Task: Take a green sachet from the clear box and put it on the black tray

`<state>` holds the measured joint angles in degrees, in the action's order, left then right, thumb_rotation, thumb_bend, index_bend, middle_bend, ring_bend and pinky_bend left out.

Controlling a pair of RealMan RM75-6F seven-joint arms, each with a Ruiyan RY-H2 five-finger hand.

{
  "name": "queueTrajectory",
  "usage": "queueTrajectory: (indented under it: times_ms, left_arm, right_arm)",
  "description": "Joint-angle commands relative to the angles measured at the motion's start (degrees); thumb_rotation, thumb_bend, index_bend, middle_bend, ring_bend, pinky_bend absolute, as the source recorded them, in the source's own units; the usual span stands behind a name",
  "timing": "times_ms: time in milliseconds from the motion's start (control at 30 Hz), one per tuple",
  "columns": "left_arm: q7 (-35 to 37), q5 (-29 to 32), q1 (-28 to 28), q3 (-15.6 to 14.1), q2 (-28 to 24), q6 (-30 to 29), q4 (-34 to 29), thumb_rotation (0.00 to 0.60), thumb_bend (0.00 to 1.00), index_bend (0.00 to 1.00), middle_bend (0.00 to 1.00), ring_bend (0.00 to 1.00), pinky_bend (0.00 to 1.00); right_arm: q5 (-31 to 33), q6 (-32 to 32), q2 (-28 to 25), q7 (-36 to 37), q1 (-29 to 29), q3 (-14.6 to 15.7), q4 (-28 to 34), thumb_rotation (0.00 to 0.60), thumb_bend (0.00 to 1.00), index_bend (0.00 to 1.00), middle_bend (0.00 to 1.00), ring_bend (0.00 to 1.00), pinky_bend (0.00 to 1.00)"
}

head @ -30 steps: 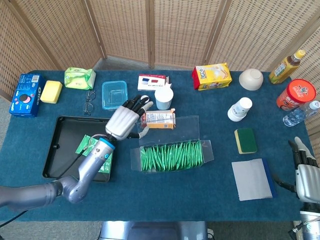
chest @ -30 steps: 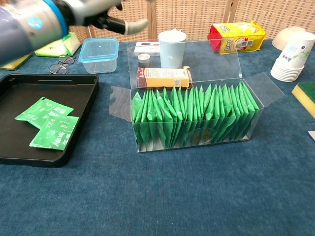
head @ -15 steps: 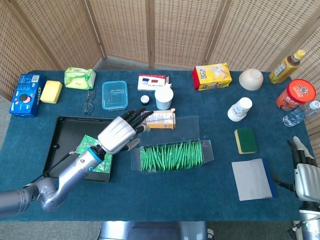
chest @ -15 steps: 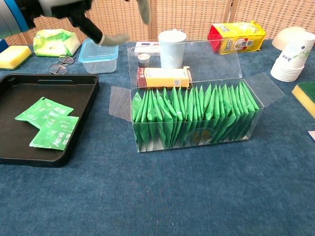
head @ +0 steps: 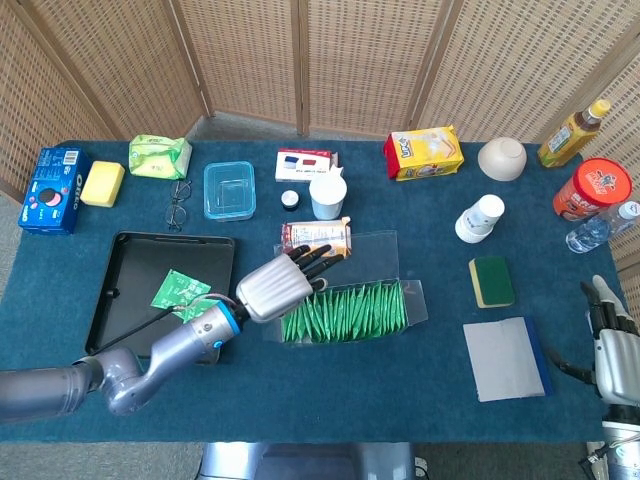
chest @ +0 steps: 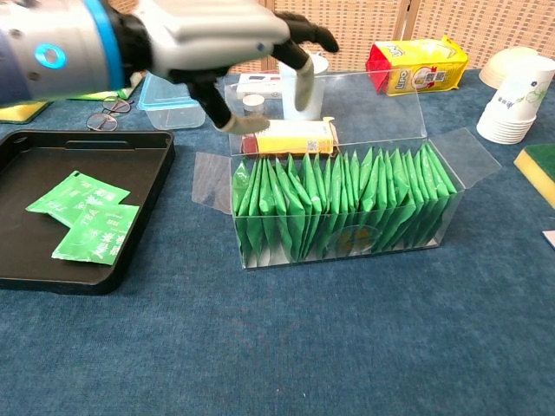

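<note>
The clear box (head: 410, 312) (chest: 451, 212) stands mid-table, lid flaps folded out, packed with a row of upright green sachets (head: 345, 311) (chest: 342, 204). My left hand (head: 283, 281) (chest: 221, 48) hovers over the box's left end, fingers spread, holding nothing. The black tray (head: 120, 262) (chest: 26, 165) lies to the left with green sachets (head: 180, 291) (chest: 87, 217) flat in it. My right hand (head: 612, 338) hangs at the table's right edge, fingers apart, empty.
An orange carton (head: 317, 238) (chest: 290, 136) lies just behind the clear box. A white cup (head: 327, 197), a small jar (head: 290, 200), a blue-lidded tub (head: 229, 189) and glasses (head: 177, 205) stand further back. A sponge (head: 491, 281) and grey cloth (head: 505, 358) lie right.
My left hand has moved right and back toward me, from above the tray's edge to over the left end of the clear box. The right hand has stayed put.
</note>
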<state>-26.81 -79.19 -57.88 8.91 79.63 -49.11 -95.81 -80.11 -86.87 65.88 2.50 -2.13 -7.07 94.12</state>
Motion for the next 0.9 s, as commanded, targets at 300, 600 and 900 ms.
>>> queueTrajectory:
  times_ms: [300,600,900]
  left_arm:
    - [-11.66,8.41,-4.20,0.70,5.97,3.12,3.40,0.600,0.37,0.36,0.04,0.00,0.16]
    - [-15.24,11.46,-5.53,0.13,8.38,3.01,4.91,0.600,0.37,0.36,0.04,0.00,0.15]
    - [-16.37,13.39,-5.97,-0.58,8.85,2.58,4.83,0.600,0.36,0.36,0.04,0.00,0.15]
  right_arm:
    - [0.06,-0.16,0.27,1.02,0.32,-0.02,-0.93,0.600,0.21,0.00,0.02,0.07,0.20]
    - [0.13,-0.44,0.39,1.44,0.65,-0.03,-1.38,0.600,0.21,0.00,0.02,0.07,0.20]
    - [0.05,-1.15,0.61,1.91,1.09,-0.15,-1.94,0.600,0.21,0.00,0.02,0.07,0.20]
